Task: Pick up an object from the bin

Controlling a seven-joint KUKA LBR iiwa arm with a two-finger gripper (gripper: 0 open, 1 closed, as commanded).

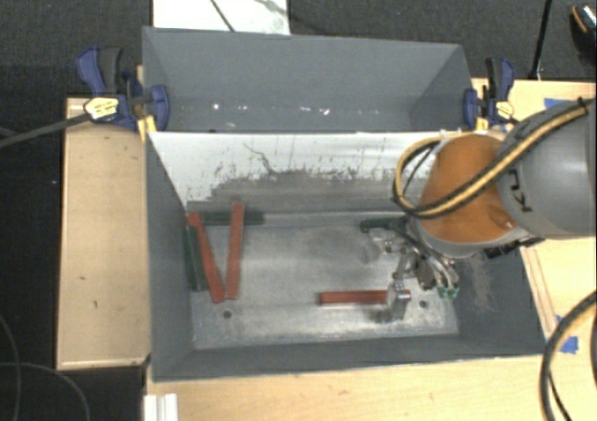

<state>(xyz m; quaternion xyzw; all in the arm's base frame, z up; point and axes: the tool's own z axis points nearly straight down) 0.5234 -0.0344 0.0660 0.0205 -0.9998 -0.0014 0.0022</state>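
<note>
Near the front edge of the bin (298, 358) a short red-brown bar (350, 298) lies flat, the hand (401, 302) low at its right end, apart or together I cannot tell; I judge it best to straddle the bar squarely before closing, well clear of the sticks (229, 256) farther back left.

- The grey metal bin (298, 260) has a scratched floor.
- A short red-brown flat bar (352, 298) lies crosswise.
- Well left of that bar, two longer red-brown bars (234, 251) form a V beside dark green strips (191, 260).
- Up and right of it lies another dark green piece (378, 223).
</note>
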